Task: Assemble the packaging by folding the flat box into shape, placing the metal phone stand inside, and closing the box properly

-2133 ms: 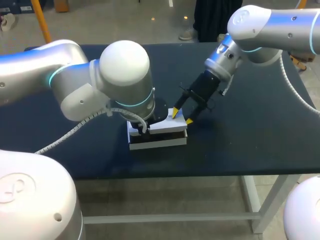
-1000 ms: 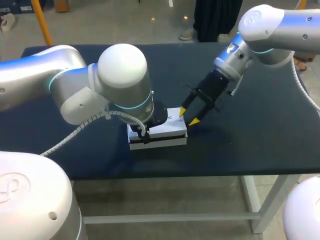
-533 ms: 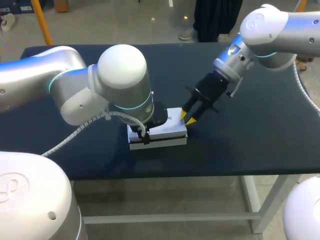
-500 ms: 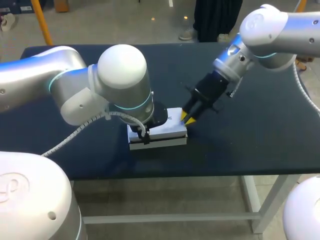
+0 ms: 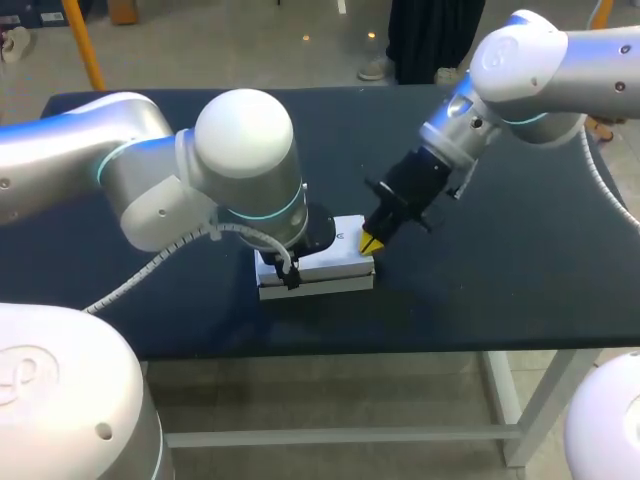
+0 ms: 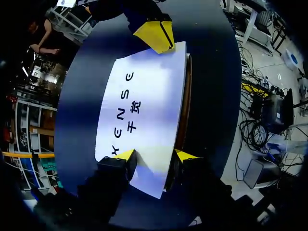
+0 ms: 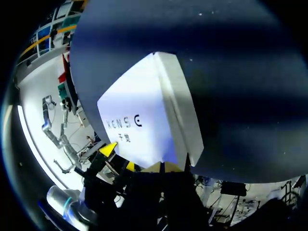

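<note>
- Carrying everything on a dark counter (image 5: 500,290), with the task's thing near the middle of its front half.
- Hanging the left arm (image 5: 150,180) in from the left, its big white joint over the white box's left end and hiding that end from the head camera.
- Slanting the right arm (image 5: 540,60) down from the far right corner toward the box's right end.
- Lying flat on the counter as a white box (image 5: 320,265), folded into shape, with a dark seam along its front side under the top panel.
- Covering the box with a white lid (image 6: 144,96), a brown strip showing along one long edge in the left wrist view.
- Keeping the left claw (image 6: 155,156) parted a little at the near end of the lid, one yellow tip over the white panel and the other just past its long edge; holding nothing.
- Pressing the right claw (image 5: 370,241), its yellow tips closed together and holding nothing, against the lid's right end.
- Showing dark lettering along the lid's length, with smaller characters beside it.
</note>
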### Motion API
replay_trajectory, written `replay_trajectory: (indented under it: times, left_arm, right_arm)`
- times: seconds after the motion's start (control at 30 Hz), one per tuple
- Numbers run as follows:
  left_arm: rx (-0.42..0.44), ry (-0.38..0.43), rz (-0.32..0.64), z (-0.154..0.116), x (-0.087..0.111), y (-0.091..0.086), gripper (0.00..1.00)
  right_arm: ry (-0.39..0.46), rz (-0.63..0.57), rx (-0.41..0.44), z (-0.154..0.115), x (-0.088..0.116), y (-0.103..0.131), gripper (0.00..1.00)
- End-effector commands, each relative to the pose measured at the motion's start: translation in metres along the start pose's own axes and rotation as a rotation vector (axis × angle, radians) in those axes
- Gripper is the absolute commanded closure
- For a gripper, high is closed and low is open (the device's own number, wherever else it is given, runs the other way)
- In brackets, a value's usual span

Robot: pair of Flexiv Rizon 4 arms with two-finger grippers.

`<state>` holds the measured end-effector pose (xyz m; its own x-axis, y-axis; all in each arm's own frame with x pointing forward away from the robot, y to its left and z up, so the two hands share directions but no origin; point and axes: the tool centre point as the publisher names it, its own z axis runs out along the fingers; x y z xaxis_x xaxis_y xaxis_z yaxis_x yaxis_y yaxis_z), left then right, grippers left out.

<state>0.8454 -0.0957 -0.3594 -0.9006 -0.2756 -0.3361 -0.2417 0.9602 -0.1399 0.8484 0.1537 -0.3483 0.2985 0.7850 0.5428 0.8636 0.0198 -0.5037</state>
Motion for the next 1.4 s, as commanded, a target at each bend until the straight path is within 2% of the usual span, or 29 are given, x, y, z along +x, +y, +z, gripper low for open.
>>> replay_trajectory:
  times: [0.03,0.5,0.67,0.9,1.2,1.27,1.4]
  left_arm:
    - [-0.005,-0.003,-0.001,0.001,0.0,-0.001,0.47]
    - [-0.008,-0.001,-0.001,0.0,-0.001,-0.001,0.47]
    - [-0.004,-0.001,0.004,-0.005,0.001,0.0,0.45]
    - [0.014,0.0,0.015,-0.011,0.003,0.003,0.36]
    - [0.008,0.002,0.01,-0.007,0.002,0.003,0.43]
    - [0.01,0.001,0.008,-0.007,0.002,0.004,0.51]
    - [0.004,-0.007,0.005,-0.007,0.003,0.004,0.54]
  right_arm:
    - [-0.003,-0.006,-0.007,0.002,-0.001,-0.003,1.0]
    - [-0.004,-0.028,-0.013,0.003,-0.004,-0.006,1.0]
    - [-0.002,-0.031,-0.013,0.002,-0.003,-0.005,1.0]
    - [-0.002,-0.03,-0.013,0.003,-0.002,-0.004,1.0]
    - [-0.002,-0.03,-0.01,0.003,-0.002,-0.004,1.0]
    - [-0.002,-0.03,-0.01,0.003,-0.003,-0.004,1.0]
    - [-0.003,-0.029,-0.011,0.004,-0.003,-0.004,1.0]
